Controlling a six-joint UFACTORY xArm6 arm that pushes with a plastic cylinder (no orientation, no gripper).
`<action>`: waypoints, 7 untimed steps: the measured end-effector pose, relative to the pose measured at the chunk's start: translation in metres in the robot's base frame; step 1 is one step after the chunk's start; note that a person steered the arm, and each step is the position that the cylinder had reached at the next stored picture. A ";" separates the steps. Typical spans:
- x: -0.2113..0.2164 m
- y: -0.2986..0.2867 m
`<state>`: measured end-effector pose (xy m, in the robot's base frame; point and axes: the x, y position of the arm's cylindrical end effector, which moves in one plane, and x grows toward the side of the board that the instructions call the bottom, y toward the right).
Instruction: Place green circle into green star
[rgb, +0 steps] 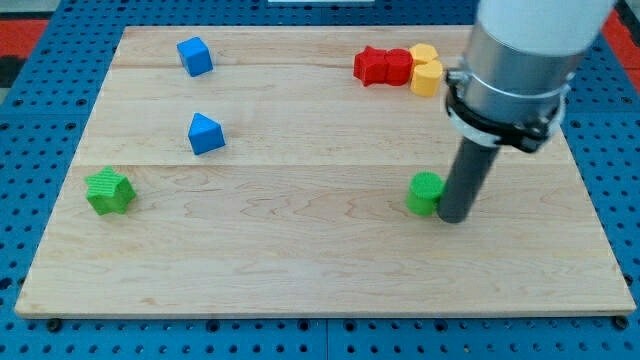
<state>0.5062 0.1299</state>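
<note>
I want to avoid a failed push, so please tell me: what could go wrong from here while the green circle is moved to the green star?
1. My tip sits at the right side of the round green circle block; a round block may roll off the rod sideways if the push is off-centre.
2. The green star-shaped block lies far off at the view's left, near the wooden board's edge; a hard arrival could knock it away.
</note>
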 end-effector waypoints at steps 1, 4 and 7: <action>-0.021 0.002; -0.075 -0.115; -0.037 -0.129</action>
<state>0.4693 0.0007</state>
